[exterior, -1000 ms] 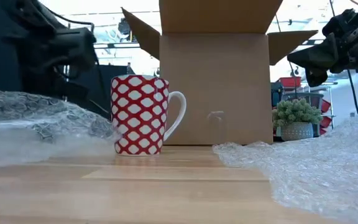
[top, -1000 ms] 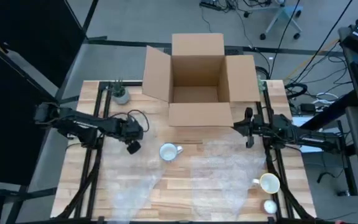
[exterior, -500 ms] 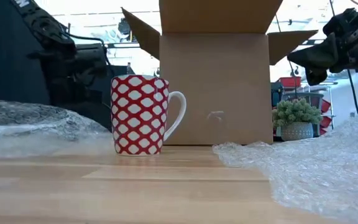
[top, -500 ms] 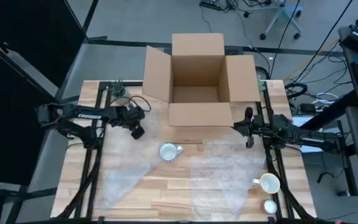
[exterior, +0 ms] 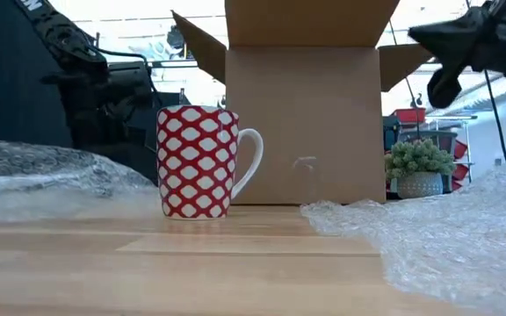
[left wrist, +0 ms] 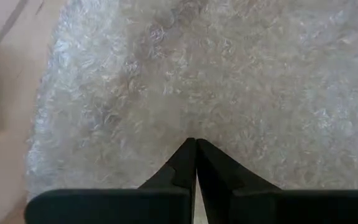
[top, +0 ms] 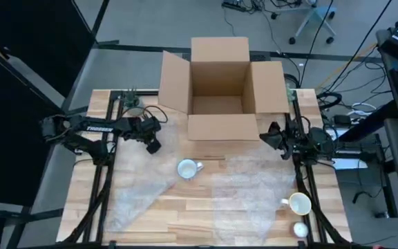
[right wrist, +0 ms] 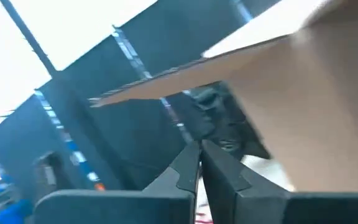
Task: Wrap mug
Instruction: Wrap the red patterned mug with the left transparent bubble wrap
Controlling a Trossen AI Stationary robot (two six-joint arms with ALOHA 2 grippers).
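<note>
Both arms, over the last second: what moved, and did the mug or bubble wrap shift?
The left pincer, shut and empty, pulled back from beside the red-patterned mug toward the back of the table, and the bubble wrap sheet under it settled flatter. The right pincer, shut, then tilted upward near the cardboard box. The red-patterned mug, cardboard box and yellow mug stayed put.

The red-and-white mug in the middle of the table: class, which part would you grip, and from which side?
Grip the mug by its rim from straight above, one finger inside the open mouth. It stands upright and nothing covers it. Its handle points toward the right gripper, so that arm could probably pinch the handle instead.
</note>
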